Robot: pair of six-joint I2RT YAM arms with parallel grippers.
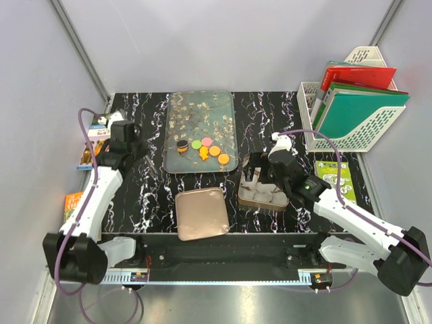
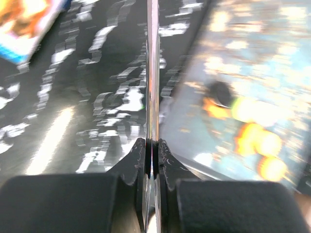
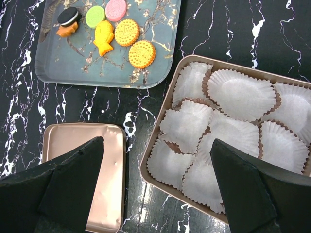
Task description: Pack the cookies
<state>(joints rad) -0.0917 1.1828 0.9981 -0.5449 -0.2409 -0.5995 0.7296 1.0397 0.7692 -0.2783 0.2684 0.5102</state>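
Note:
The cookies (image 1: 202, 150) lie in a cluster on the blue-grey patterned tray (image 1: 200, 108): a dark brown sandwich (image 3: 69, 16), a green round (image 3: 95, 15), a pink round (image 3: 116, 9), an orange fish (image 3: 104, 38) and two orange rounds (image 3: 127, 32). In the left wrist view they are a blur (image 2: 252, 131). The rose-gold tin (image 3: 160, 145) holds several white paper cups (image 3: 240, 93). My right gripper (image 3: 158, 165) hangs open above the tin's left edge (image 1: 260, 177). My left gripper (image 2: 152, 143) (image 1: 143, 159) is shut on a thin shiny metal strip (image 2: 153, 73), left of the tray.
The rose-gold lid (image 1: 200, 213) lies at the front, left of the tin. A white file rack with red and green folders (image 1: 354, 101) stands back right, with a green booklet (image 1: 335, 179) below it. Picture books (image 1: 94, 138) lie along the table's left edge.

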